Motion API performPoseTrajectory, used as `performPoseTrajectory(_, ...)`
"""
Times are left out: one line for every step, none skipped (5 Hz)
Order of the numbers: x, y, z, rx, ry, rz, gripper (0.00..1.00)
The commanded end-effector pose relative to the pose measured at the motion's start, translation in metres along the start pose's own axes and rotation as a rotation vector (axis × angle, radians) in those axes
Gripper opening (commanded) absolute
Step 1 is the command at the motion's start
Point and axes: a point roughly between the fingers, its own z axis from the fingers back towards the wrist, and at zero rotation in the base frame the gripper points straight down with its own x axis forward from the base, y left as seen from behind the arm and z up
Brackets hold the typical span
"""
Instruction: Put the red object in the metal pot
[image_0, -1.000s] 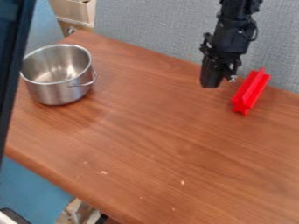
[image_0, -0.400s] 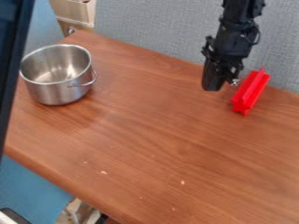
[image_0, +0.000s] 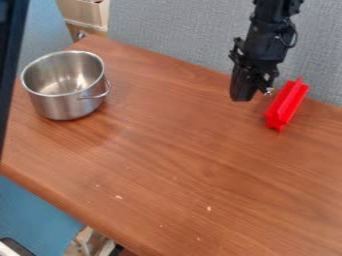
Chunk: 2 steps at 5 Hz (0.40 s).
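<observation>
Gripper (image_0: 242, 93) clenched, empty, pointing down just left of red block (image_0: 286, 104) lying on wooden table (image_0: 160, 150). Steel pot (image_0: 64, 84) empty, well apart at left. Grasp, carry, drop all pending.

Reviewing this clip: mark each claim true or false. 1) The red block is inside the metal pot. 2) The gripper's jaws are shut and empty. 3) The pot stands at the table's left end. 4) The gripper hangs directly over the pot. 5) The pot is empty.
1) False. The red block lies on the wooden table, far right of the metal pot.
2) True. The gripper is shut and holds nothing.
3) True.
4) False. It hangs just left of the red block, far from the pot.
5) True. Only bare steel shows inside.
</observation>
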Motion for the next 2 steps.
performPoseTrajectory(-0.0043,-0.0032,0.0423,0.069,-0.086,-0.001,0.0)
performPoseTrajectory(-0.0046,-0.0051,0.0422,0.071,-0.088,-0.001,0.0)
